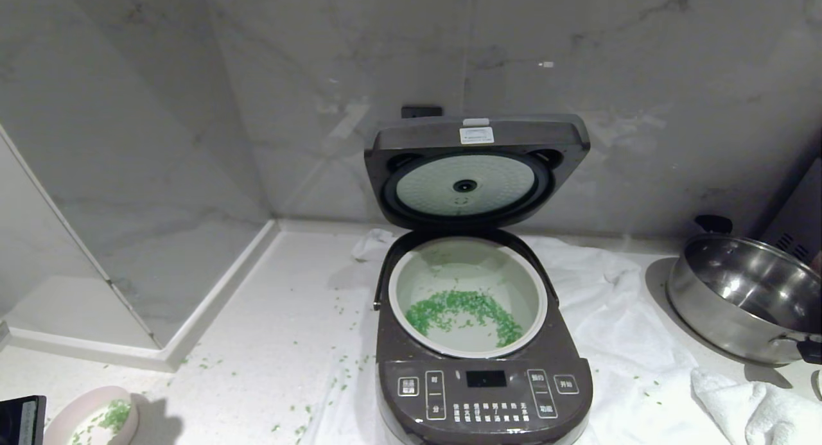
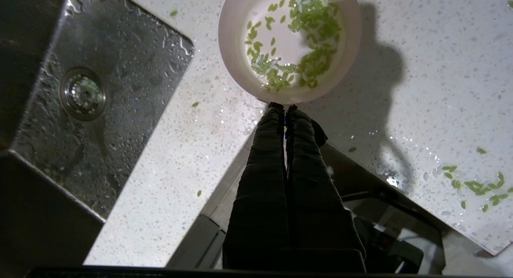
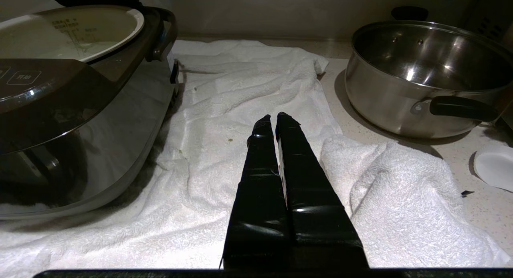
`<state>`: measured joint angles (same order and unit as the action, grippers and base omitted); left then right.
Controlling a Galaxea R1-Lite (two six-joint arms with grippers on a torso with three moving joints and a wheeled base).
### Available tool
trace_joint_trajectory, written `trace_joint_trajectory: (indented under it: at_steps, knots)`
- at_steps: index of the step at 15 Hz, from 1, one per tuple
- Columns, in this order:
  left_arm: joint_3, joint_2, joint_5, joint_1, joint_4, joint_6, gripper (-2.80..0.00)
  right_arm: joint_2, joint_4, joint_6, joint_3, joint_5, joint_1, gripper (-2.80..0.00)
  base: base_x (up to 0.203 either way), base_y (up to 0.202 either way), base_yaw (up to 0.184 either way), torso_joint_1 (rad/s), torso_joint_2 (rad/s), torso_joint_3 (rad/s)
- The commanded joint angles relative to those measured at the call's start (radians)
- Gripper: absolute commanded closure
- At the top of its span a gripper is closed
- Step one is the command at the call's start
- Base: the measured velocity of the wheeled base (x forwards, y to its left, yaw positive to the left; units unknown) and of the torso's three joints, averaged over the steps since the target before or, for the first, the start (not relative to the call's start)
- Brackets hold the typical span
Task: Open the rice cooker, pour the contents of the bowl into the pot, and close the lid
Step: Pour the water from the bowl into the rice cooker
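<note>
- Brown rice cooker (image 1: 483, 393) has its lid (image 1: 475, 169) raised; one button reads 开始; the lid's white label is unreadable.
- Left gripper (image 2: 284, 106), jaws together, hangs beside the bowl (image 2: 232, 49).
- Right gripper (image 3: 274, 117), jaws together, sits over the towel (image 3: 224, 109).

I count one rice cooker (image 1: 483, 342) with one lid (image 1: 475, 169) and one pot (image 1: 467, 295), one bowl (image 1: 90, 416), one steel pan (image 1: 745, 294), one sink (image 2: 92, 105), and my two grippers, left gripper (image 2: 283, 106) and right gripper (image 3: 273, 117). The green grains (image 1: 465, 307) are too many to count.
</note>
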<state>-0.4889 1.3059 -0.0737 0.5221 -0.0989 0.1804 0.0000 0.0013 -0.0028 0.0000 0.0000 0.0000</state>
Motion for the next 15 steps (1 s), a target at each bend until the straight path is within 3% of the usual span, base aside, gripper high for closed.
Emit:
trace_joint_trajectory:
  at_steps: [1, 2, 7, 15]
  knots:
    - [-0.001, 0.048, 0.020, 0.052, -0.004, 0.003, -0.07, 0.000, 0.000, 0.000, 0.002, 0.000, 0.000, 0.00, 0.000, 0.000, 0.000, 0.000, 0.00, 0.000]
    - [0.001, 0.056, 0.021, 0.070, -0.006, 0.006, -2.80, 0.000, 0.000, 0.000, 0.002, 0.000, 0.000, 0.00, 0.000, 0.000, 0.000, 0.000, 0.00, 0.000]
    - [-0.002, 0.218, 0.022, 0.127, 0.014, 0.031, -2.80, 0.000, 0.000, 0.000, 0.002, 0.000, 0.000, 0.00, 0.000, 0.000, 0.000, 0.000, 0.00, 0.000]
    - [-0.027, 0.512, 0.016, 0.139, 0.312, -0.004, -2.80, 0.000, 0.000, 0.000, 0.002, 0.000, 0.000, 0.00, 0.000, 0.000, 0.000, 0.000, 0.00, 0.000]
